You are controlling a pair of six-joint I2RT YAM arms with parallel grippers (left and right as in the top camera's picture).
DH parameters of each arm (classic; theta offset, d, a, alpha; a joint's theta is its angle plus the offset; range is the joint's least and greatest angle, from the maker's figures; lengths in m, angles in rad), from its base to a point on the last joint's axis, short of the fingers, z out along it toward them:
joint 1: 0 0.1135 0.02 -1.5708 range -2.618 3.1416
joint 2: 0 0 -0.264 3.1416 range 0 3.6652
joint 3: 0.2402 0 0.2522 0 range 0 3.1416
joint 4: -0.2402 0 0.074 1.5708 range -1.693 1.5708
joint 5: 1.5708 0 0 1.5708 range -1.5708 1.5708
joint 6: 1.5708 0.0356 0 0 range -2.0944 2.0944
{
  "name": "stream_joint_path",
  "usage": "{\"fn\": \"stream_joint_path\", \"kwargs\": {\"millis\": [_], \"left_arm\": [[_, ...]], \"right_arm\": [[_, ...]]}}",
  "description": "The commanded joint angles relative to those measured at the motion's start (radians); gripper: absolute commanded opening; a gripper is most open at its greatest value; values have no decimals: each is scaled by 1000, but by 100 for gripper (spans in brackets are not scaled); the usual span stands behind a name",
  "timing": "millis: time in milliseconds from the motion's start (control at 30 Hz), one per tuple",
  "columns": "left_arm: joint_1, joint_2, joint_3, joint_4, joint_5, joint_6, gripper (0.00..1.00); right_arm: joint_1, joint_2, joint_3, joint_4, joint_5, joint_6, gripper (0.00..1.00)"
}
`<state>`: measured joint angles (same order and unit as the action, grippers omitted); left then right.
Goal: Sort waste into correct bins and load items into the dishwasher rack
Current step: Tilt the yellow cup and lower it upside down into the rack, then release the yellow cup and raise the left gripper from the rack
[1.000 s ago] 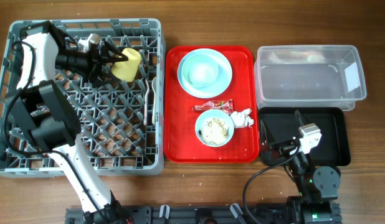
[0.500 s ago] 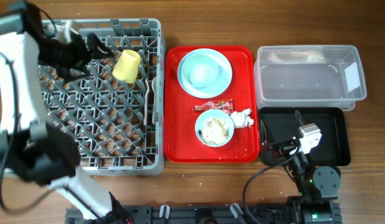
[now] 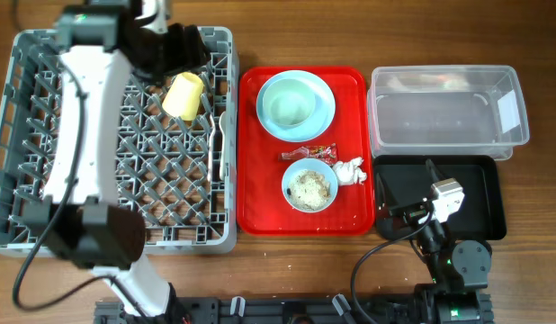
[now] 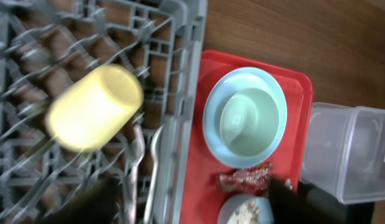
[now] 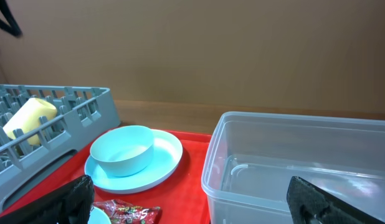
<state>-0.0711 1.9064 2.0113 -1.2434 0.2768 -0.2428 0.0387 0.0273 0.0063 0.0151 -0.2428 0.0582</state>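
Yellow cup lies at right edge of rack, left end effector apart

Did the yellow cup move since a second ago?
No. The yellow cup lies in the same spot in the dishwasher rack, near its top right corner in the overhead view.

Even, bright light, soft shadows; left wrist view motion-blurred, esp. yellow cup.
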Motion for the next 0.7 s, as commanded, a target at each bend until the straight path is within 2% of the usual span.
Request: {"fn": "stream_joint_path", "kwargs": {"millis": [0, 233, 400, 667], "left_arm": [[-29, 103, 1, 65, -30, -18, 4], [-24, 234, 1, 111, -198, -61, 4], [-14, 243, 1, 103, -203, -61, 4], [-11, 243, 1, 0, -231, -61, 4]], "right_arm": [[6, 2, -1, 5, -2, -3, 100], [6, 2, -1, 5, -2, -3, 100], [6, 2, -1, 5, -2, -3, 99], [6, 2, -1, 5, -2, -3, 100]]}}
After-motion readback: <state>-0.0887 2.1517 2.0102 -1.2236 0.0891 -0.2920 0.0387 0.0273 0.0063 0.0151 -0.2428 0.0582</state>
